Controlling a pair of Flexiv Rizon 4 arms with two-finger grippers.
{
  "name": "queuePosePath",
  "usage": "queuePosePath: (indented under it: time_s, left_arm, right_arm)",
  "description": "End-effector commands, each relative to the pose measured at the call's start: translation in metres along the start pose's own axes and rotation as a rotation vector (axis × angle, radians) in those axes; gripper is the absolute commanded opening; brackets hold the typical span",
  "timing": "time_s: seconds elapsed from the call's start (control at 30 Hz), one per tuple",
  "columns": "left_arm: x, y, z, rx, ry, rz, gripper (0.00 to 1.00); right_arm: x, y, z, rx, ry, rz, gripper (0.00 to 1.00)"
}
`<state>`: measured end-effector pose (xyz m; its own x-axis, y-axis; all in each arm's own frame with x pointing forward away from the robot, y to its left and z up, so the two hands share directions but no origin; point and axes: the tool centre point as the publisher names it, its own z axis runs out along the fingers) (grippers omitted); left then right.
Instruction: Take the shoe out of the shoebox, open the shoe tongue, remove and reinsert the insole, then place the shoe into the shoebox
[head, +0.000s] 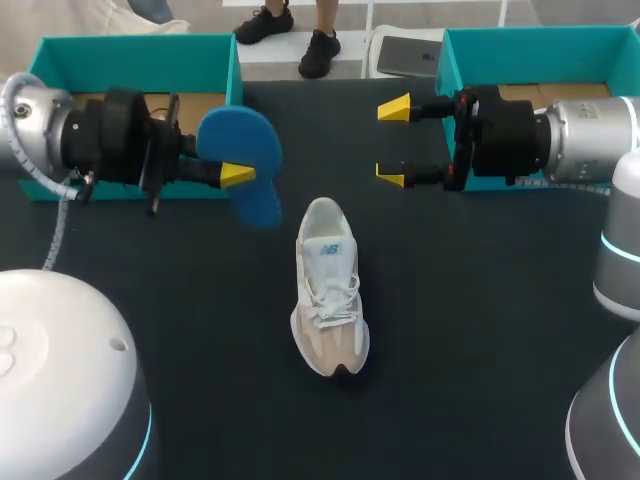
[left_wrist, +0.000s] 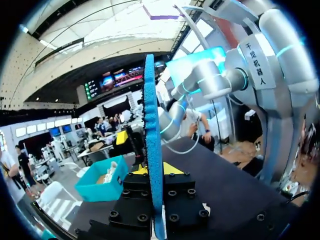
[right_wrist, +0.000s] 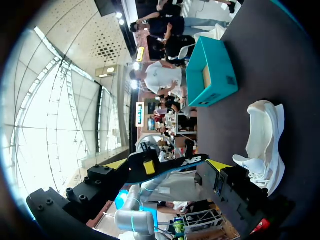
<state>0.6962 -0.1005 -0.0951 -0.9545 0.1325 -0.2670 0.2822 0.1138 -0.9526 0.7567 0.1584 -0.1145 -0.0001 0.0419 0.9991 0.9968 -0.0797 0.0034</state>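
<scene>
- The dark table (head: 480, 330) fills my head view; everything below sits on it or hangs over it.
- My left arm (head: 60, 130) comes in from the left and my right arm (head: 580, 125) from the right; both lie level, wrists pointing at each other across the far half of the table.
- Two teal shoeboxes stand open at the far edge: the left shoebox (head: 130, 50) is partly hidden behind my left arm, the right shoebox (head: 540, 42) behind my right arm; brown card shows inside both.
- The shoe (head: 330, 300) (right_wrist: 262, 145) is out of both boxes; it stands on its sole mid-table, heel towards the boxes, beige toe towards me, laces on top; in the right wrist view it lies beside and below that gripper.
- The blue insole (head: 245, 150) is out of the shoe, broad face up to the head camera; its lower end is near the shoe's heel but apart from it; in the left wrist view I see it edge-on (left_wrist: 152, 150).
- The left gripper (left_wrist: 155, 170) is clamped on the insole, a yellow tip against each face; only one tip shows from overhead.
- The right gripper (head: 392, 142) stands wide apart with nothing between its fingers; it faces the insole across a gap, well short of touching it.
</scene>
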Motion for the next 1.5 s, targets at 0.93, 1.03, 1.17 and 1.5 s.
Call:
queuePosePath:
  time_s: [0.93, 1.03, 1.17, 1.5]
  left_arm:
    - [-0.007, 0.026, 0.013, -0.010, 0.002, -1.282, 0.00]
    - [-0.007, 0.041, 0.021, 0.025, 0.015, -1.399, 0.00]
    - [-0.006, 0.056, 0.027, 0.070, 0.010, -1.503, 0.00]
    - [-0.004, 0.077, 0.031, 0.095, 0.034, -1.672, 0.00]
  right_arm:
    - [0.000, 0.000, 0.001, -0.001, -0.003, 0.001, 1.00]
    - [0.000, 0.000, 0.001, -0.001, -0.003, 0.001, 1.00]
    - [-0.002, -0.003, 0.002, -0.012, -0.006, -0.019, 1.00]
    - [0.008, -0.024, 0.010, -0.045, -0.187, -0.088, 1.00]
